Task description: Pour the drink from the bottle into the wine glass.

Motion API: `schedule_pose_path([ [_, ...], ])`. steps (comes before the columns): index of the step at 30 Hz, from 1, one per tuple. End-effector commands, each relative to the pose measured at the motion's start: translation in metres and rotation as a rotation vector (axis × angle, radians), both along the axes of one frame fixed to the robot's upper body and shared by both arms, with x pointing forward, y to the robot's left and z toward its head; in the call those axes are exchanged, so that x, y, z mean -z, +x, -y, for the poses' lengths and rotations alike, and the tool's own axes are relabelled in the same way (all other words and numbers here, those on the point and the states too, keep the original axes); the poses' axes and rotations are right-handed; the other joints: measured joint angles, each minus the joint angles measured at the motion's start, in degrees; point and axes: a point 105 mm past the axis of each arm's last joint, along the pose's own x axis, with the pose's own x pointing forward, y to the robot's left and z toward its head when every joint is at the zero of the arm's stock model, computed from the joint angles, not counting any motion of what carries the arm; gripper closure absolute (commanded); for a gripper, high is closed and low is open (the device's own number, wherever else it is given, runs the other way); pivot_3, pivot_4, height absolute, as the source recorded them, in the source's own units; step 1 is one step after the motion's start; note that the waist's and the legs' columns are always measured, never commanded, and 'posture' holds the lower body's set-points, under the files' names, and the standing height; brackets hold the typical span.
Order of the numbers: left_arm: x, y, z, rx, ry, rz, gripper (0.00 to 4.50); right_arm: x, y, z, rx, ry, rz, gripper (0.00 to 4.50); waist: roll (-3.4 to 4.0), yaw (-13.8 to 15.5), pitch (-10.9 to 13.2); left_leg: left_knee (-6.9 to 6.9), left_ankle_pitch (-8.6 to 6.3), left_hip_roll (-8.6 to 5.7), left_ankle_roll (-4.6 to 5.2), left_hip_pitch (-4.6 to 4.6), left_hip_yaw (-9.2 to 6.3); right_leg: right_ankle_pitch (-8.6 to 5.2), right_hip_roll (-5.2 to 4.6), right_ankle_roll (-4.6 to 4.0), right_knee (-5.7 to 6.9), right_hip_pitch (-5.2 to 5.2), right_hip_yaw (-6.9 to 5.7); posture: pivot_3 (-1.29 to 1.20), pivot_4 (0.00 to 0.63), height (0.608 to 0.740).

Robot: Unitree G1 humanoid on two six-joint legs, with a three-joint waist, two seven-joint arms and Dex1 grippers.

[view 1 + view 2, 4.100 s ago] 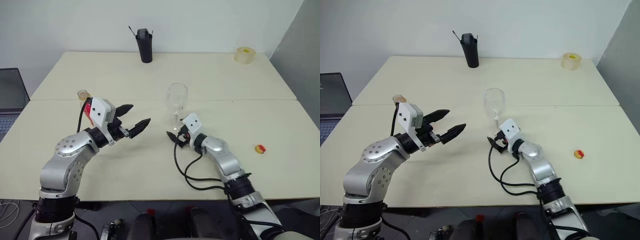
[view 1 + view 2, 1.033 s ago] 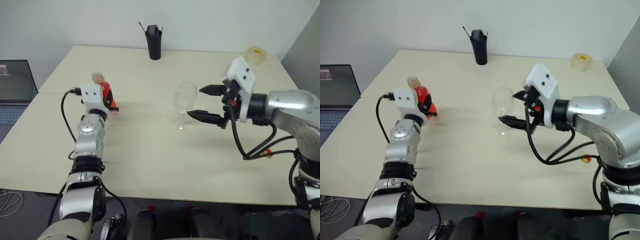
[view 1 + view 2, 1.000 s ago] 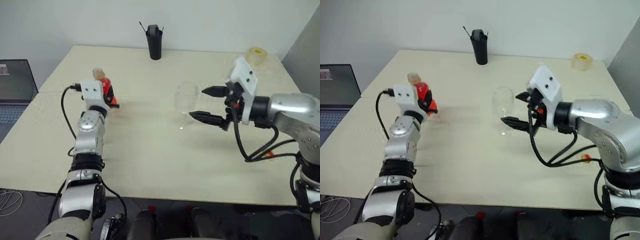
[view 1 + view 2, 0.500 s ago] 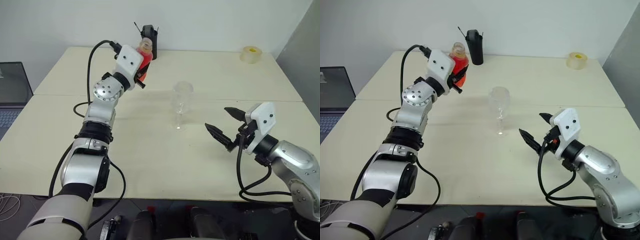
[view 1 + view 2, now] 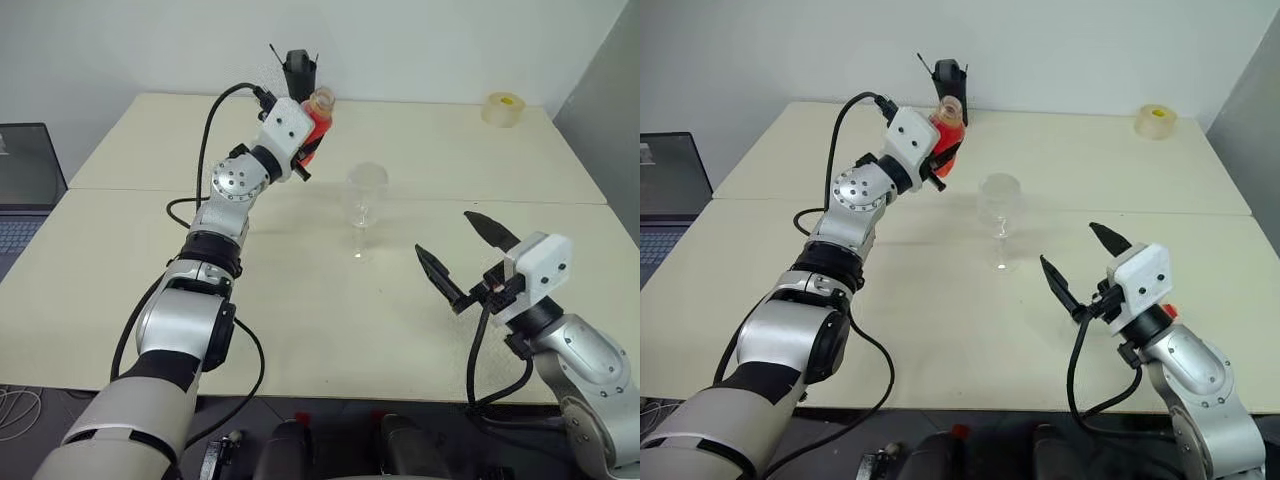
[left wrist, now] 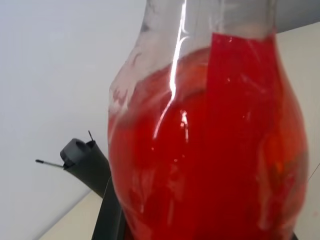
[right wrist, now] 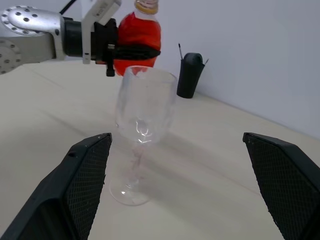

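The left gripper [image 5: 940, 150] jaws pinch the bottle [image 5: 316, 120] of red drink [image 6: 210, 160] up high, tipped toward the wine glass [image 5: 365, 205]. The right gripper [image 5: 468, 255] jaws are spread wide.

Our pale table [image 5: 300, 310]
On it we see the wine glass [image 5: 364, 205], black cup [image 5: 297, 72], tape roll [image 5: 500, 108].

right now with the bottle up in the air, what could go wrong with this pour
1. The bottle, gripped in the left claw, is beside the wine glass, not above its rim; tilting now would likely spill the drink onto the table.
2. The wine glass stands free on a thin stem, the open right claw well clear of it, so a nudge could topple it.
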Motion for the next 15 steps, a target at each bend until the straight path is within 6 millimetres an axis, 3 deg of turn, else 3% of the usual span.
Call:
schedule_pose_path([
  [1,-0.0268,-0.0061,0.0104,0.046,0.001,0.094,3.5,-0.0128,-0.0111,-0.0087,-0.049,0.028,0.075,0.0,0.0,0.01,0.0,0.0,0.0,0.0,0.0,0.0,0.0,0.0,0.0,0.0,-0.01,0.0,0.0,0.0,0.15,0.74],
  [6,-0.0291,-0.0079,0.0121,0.06,0.028,0.113,3.51,-0.0149,-0.0117,-0.0105,-0.05,0.066,0.103,0.0,0.0,-0.06,0.0,0.01,0.0,0.01,-0.01,0.02,0.0,0.0,0.01,0.0,0.05,0.0,0.0,0.0,0.15,0.74],
  [15,-0.0245,-0.0152,0.0132,0.071,0.238,0.223,3.51,-0.0084,-0.0075,-0.0142,-0.072,0.049,0.07,0.0,0.0,-0.01,0.0,0.02,0.01,0.01,-0.01,0.03,0.0,0.0,0.0,0.0,0.06,0.0,0.01,0.0,0.15,0.74],
])
